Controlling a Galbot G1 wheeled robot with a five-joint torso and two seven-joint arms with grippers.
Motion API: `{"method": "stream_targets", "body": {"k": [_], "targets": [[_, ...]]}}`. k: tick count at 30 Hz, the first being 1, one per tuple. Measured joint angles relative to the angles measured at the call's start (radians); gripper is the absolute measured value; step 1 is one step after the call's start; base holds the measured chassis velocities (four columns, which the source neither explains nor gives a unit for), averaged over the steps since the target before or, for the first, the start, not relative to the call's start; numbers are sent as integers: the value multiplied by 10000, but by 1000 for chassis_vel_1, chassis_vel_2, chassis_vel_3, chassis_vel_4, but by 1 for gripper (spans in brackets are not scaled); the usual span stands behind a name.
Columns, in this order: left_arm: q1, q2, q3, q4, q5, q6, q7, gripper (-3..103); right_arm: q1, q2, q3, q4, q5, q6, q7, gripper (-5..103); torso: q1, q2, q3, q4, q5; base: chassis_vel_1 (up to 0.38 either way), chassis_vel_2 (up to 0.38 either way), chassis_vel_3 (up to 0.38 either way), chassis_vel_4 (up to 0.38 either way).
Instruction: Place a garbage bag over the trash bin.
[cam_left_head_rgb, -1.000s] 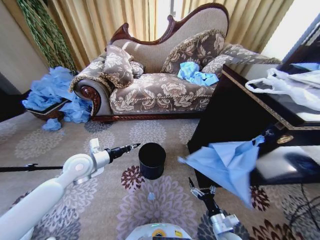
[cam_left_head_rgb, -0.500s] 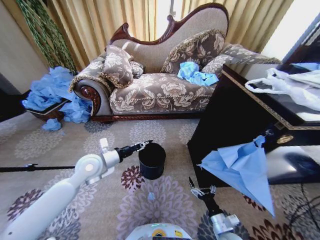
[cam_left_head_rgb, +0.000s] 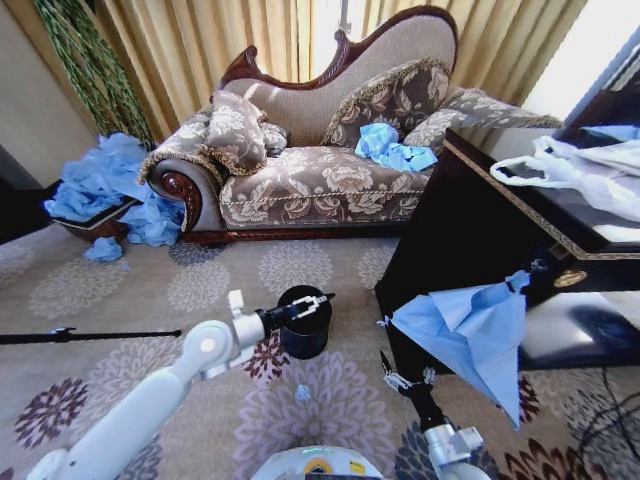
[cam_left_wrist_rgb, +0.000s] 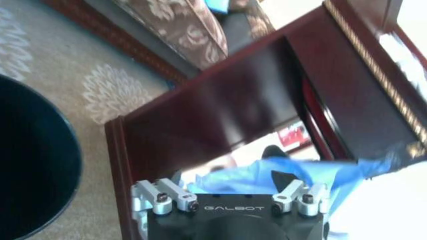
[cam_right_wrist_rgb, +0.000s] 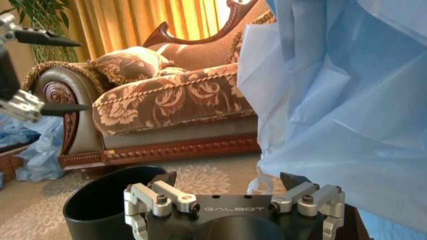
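The black trash bin (cam_left_head_rgb: 304, 325) stands on the carpet in front of me. My left gripper (cam_left_head_rgb: 308, 300) hovers open over its mouth; from the left wrist camera the bin (cam_left_wrist_rgb: 33, 165) lies beside that gripper (cam_left_wrist_rgb: 227, 187). The light-blue garbage bag (cam_left_head_rgb: 468, 332) hangs spread in the air to the right of the bin, its top corner up at the dark desk's edge. Below it my right gripper (cam_left_head_rgb: 405, 379) points forward, open. Seen from the right wrist, the bag (cam_right_wrist_rgb: 333, 100) drapes just beyond this gripper (cam_right_wrist_rgb: 230, 182), and I cannot tell whether they touch.
A dark wooden desk (cam_left_head_rgb: 470, 215) with white plastic bags (cam_left_head_rgb: 580, 170) stands at the right. Behind the bin is a patterned sofa (cam_left_head_rgb: 310, 180) with blue bags (cam_left_head_rgb: 392, 148) on it. More blue bags (cam_left_head_rgb: 100, 190) are piled at the left. A black rod (cam_left_head_rgb: 90, 335) lies on the carpet.
My left arm has reached to the right, bringing its gripper from left of the bin to over the mouth. The garbage bag flared, dropped and swung back leftward. The right gripper barely moved.
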Motion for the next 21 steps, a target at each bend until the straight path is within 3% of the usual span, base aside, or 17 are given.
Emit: {"method": "stream_targets", "body": {"k": [2, 4, 11, 16, 21], "targets": [[-576, -357, 687, 266, 189, -2, -104, 99, 2, 22, -24, 23, -35, 1, 29, 100, 0, 0, 0, 0, 0, 0, 0, 0, 0], [-680, -439, 790, 332, 191, -8, -126, 99, 4, 25, -27, 25, -41, 1, 31, 100, 0, 0, 0, -1, -1, 0, 0, 0, 0], [-1984, -1711, 1865, 1767, 158, -63, -165, 100, 20, 123, -11, -25, -121, 20, 76, 100, 0, -1, 0, 0, -1, 0, 0, 0, 0], [-2937, -3219, 2842, 3519, 181, -223, -128, 100, -11, 302, 38, -165, -198, 76, 81, 100, 0, 0, 1, -3, 1, 0, 0, 0, 0], [-3470, -4191, 3440, 4703, 445, -243, -124, 100, -25, 365, 88, -204, -216, 93, 130, 100, 0, -1, 1, -1, 0, 0, 0, 0, 0]]}}
